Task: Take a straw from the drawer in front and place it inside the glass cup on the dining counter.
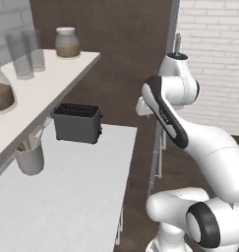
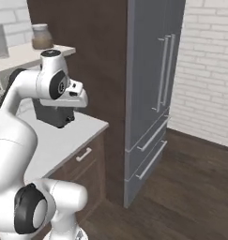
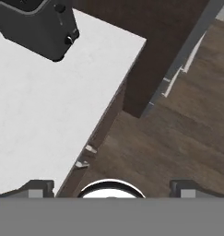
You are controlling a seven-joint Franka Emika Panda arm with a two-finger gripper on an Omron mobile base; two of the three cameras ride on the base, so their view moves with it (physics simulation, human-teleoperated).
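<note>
**Drawer shut, gripper wide and empty above the worktop edge**

The drawer [image 2: 86, 157] sits closed under the front edge of the white worktop [image 2: 64, 140], its dark brown face flush with the cabinet and its small pale handle [image 2: 83, 154] lying level across it. In the hand view the same handle [image 3: 85, 156] shows as two pale mounts at about 7 o'clock from the picture's centre, just below the worktop's edge. The straw is presumably inside; nothing of it can be seen while the drawer is shut.

The gripper [image 3: 111, 188] hangs high over the worktop's corner, looking down past the edge to the wooden floor [image 3: 178, 138]. Its two finger tips [image 3: 38, 188] stand far apart at the bottom of the hand view, with nothing between them. It is well apart from the handle.

Outward from there: a black toaster [image 1: 77, 123] stands on the worktop at roughly 10 o'clock from the gripper in the hand view. A pale holder of utensils [image 1: 30, 155] sits by the wall, and a shelf above carries jars [image 1: 67, 43] and two tall greyish glasses [image 1: 25, 53]. A grey refrigerator [image 2: 153, 89] rises at 3 o'clock from the drawer in the right base view.

By my reading the task is at its very start: reaching for the drawer. The next move calls for lowering the hand in front of the cabinet, turning the spread fingers to straddle the level handle, closing, and pulling straight out.
</note>
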